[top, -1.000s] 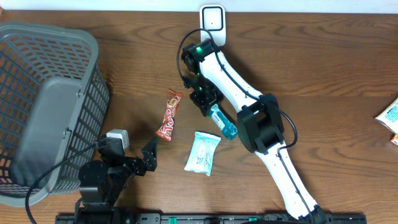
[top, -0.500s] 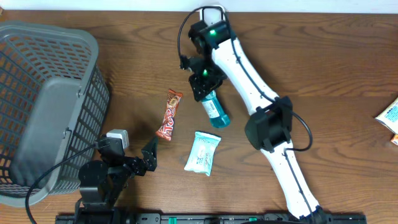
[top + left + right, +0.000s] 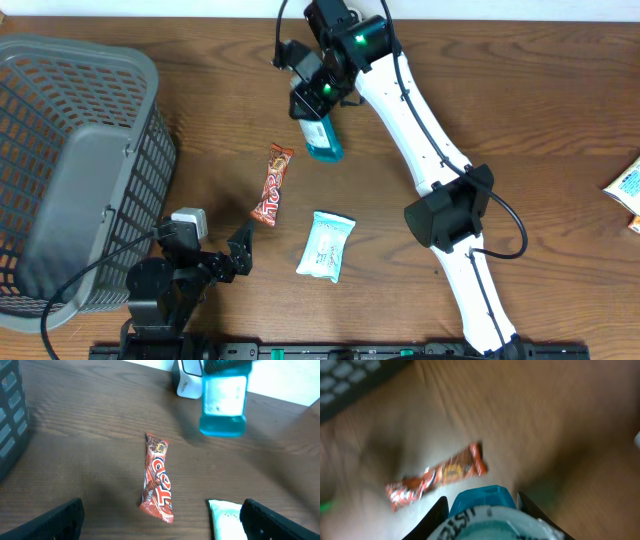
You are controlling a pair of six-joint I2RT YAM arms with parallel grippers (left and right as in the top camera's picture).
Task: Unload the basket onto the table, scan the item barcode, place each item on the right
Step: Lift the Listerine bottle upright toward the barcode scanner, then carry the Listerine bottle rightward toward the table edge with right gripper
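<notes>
the brown wooden surface (image 3: 520, 110) fills nearly the whole overhead frame. a grey slatted basket (image 3: 150, 160) takes up the left side. the white right arm (image 3: 410, 110) runs from the bottom right up to the top centre, where the right end effector (image 3: 312, 98) is clamped on the blue bottle (image 3: 322, 138). its two dark fingers (image 3: 436, 515) press either side of the bottle in the right wrist view. the bottle sits in the upper middle of the overhead frame, held clear of the surface, its blue base pointing down the frame. in the left wrist view it hangs at the upper right, just beside the white scanner (image 3: 187, 382) at the top edge. the left end effector (image 3: 243, 250) sits at the lower left, near the basket, jaws wide apart and holding nothing. a red candy bar (image 3: 271, 184) lies left of centre, a white packet (image 3: 326, 245) lower right of it and apart from it. a small snack pack (image 3: 628, 190) peeks in at the right edge.
</notes>
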